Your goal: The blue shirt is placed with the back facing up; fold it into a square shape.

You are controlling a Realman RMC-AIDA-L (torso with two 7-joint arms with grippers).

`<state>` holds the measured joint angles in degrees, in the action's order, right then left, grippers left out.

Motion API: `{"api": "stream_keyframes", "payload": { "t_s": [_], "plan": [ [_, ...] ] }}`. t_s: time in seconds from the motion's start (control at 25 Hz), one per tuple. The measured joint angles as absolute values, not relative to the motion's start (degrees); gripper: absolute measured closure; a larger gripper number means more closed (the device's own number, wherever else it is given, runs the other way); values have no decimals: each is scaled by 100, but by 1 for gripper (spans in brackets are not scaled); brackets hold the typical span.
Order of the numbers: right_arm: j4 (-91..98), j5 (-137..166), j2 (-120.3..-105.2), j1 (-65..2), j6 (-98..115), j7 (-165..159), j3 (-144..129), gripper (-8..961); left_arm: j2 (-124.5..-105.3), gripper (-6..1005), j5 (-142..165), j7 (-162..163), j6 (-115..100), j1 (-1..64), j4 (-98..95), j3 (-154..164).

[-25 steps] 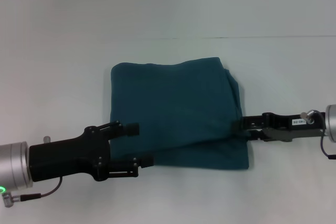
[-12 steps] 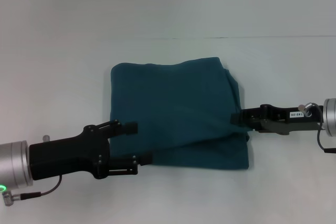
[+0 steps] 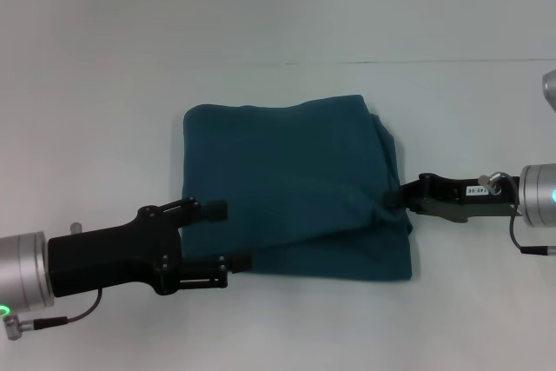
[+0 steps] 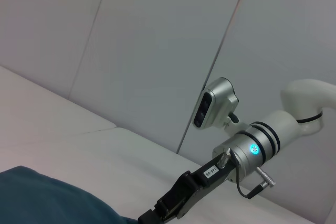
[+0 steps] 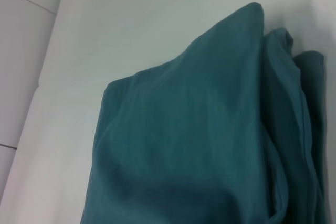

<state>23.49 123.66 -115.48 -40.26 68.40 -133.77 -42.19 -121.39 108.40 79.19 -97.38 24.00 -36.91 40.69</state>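
— Table (image 3: 104,119) first: what covers it?

— White surface filling the head view, with the blue shirt (image 3: 295,184) lying at the center of the frame, folded into a rough square. A lower layer sticks out along the bottom edge and at the lower right corner, and stacked folds show along the right side.

— How does the shirt look from the wrists?

— The right wrist view has the shirt (image 5: 199,140) filling the lower half of the frame, with layered edges bunched at the right. The left wrist view catches only a corner of it (image 4: 47,198) at the lower left.

— And the left gripper?

— The left gripper (image 3: 230,236) comes in from the lower left of the head view. Its two fingers are spread apart, the upper fingertip over the shirt's left edge, the lower one at the bottom left corner of the cloth. Nothing is between them.

— The right gripper?

— The right gripper (image 3: 393,199) enters from the right of the frame, its tip touching the shirt's right edge near the folds. Whether it is clamped on cloth I cannot tell. It also shows in the left wrist view (image 4: 152,214) at the bottom center.
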Motion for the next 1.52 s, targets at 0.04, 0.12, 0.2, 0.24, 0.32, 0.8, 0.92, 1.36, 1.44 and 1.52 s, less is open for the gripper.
{"api": "stream_keyframes", "payload": {
  "t_s": [0.04,0.12,0.2,0.24,0.32,0.8,0.92,1.36,1.44,1.52],
  "plan": [
    [2354,12366,-11558,-4026,6824,-13356,-4211,816,-12138,52,10839,7919,-9737,2399,-3691,4069],
    [2356,12358,-11574,-4021,6818,-13301,-4175,871,-12137,52,10838,7919,-9729,2399,-3691,4069],
    [2356,12287,-11582,-4003,6886,-13176,-4134,887,-12138,51,10837,7919,-9720,2400,-3691,4070],
    [2356,12218,-11585,-3989,6949,-13085,-4128,895,-12137,51,10837,7919,-9715,2400,-3691,4069],
    [2358,11989,-11582,-3950,7134,-12856,-4122,911,-12137,51,10836,7920,-9704,2400,-3691,4069],
    [2962,11294,-11586,-3694,8354,-12050,-4102,951,-12146,51,10828,7962,-9685,2396,-3681,3814],
    [3102,11236,-11585,-3646,8616,-12045,-4089,951,-12147,51,10827,7969,-9685,2384,-3650,3725],
    [3133,11243,-11557,-3296,8638,-12032,-4123,950,-12151,52,10828,7984,-9691,2380,-3543,3633],
    [3100,11330,-11570,-3257,8474,-12032,-4134,950,-12156,52,10828,7986,-9692,2386,-3538,3632],
    [3047,11458,-11590,-3223,8285,-12032,-4131,950,-12157,52,10829,7986,-9690,2393,-3530,3633]
  ]
}}
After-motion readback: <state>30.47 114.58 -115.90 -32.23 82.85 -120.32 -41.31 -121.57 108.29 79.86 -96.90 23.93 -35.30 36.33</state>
